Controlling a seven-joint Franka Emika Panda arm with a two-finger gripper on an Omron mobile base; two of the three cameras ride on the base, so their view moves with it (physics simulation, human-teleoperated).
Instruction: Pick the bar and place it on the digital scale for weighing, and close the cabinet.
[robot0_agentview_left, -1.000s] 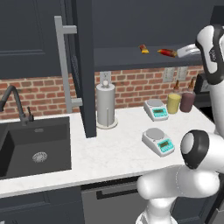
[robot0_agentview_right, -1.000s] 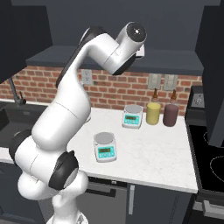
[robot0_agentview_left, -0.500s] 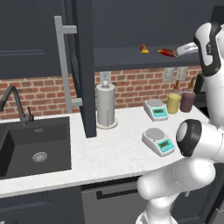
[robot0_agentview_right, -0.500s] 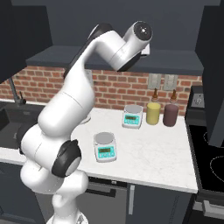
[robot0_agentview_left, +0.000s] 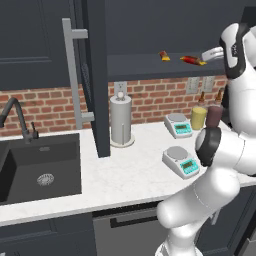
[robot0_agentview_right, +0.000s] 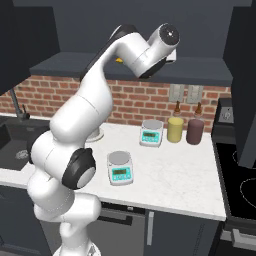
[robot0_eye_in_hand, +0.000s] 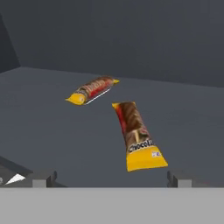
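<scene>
Gripper (robot0_eye_in_hand: 111, 177) spread wide, holding nothing, raised to cabinet-shelf height with arm (robot0_agentview_right: 100, 95) reaching up from base, forearm bent toward shelf. Hand view: fingertips (robot0_eye_in_hand: 42, 177) at bottom edge, well apart, aimed at dark shelf floor. Cabinet (robot0_agentview_left: 100, 75) open, door swung out with long silver handle (robot0_agentview_left: 72, 75); shelf holds two wrapped bars. Nearer bar (robot0_eye_in_hand: 136, 135) lies just ahead of fingers, at 12 o'clock, dark red-brown wrap, yellow near end, "Choco" print. Second bar (robot0_eye_in_hand: 92, 90) farther back at 11 o'clock, apart from first. Counter (robot0_agentview_right: 170, 175) below: digital scale (robot0_agentview_right: 120, 168) near front edge, second scale (robot0_agentview_right: 151, 133) behind it near brick wall, both pans bare; yellow jar (robot0_agentview_right: 175, 130) and maroon jar (robot0_agentview_right: 195, 131) beside rear scale.
</scene>
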